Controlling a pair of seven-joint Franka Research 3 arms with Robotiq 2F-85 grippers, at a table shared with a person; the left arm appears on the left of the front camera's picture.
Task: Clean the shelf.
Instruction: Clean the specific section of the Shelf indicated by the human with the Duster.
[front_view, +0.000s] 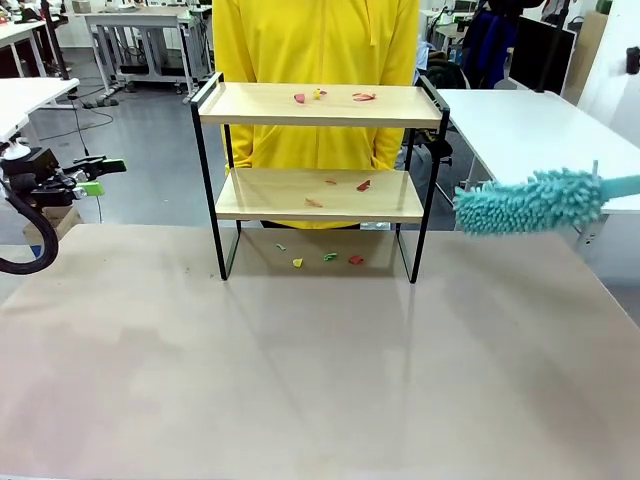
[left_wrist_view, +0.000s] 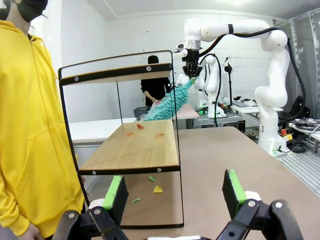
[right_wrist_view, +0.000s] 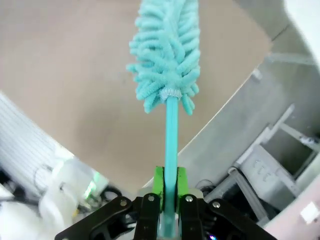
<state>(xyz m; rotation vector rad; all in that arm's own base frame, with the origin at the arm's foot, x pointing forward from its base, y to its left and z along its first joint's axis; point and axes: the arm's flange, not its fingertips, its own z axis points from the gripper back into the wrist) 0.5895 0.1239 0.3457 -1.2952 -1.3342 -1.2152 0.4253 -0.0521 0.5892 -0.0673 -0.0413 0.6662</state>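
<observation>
From the front, the shelf (front_view: 270, 103) stands at the far middle of the table (front_view: 300, 400), right in front of the person in yellow (front_view: 315, 40), with small coloured scraps (front_view: 363, 97) on its top board, on the lower board and on the tabletop beneath. My left claw (front_view: 100, 176) hangs out at the left edge, well apart from it, and the teal duster (front_view: 530, 203) pokes in from the right, short of the right end rail. Through my left wrist, that claw's green pads stand wide apart with nothing between them, aimed at the shelf's end; across the table my right claw (left_wrist_view: 190, 70) holds the duster slanting down toward the rack. Through my right wrist, the pads are clamped on the duster's slim handle, the fluffy head out ahead over the table. I judge the rack light and stiff on thin legs, so a hard sweep could slide or tip it; the black end rail looks like the place to steady it. The duster head is soft, and its smooth handle may twist in my pinch.
</observation>
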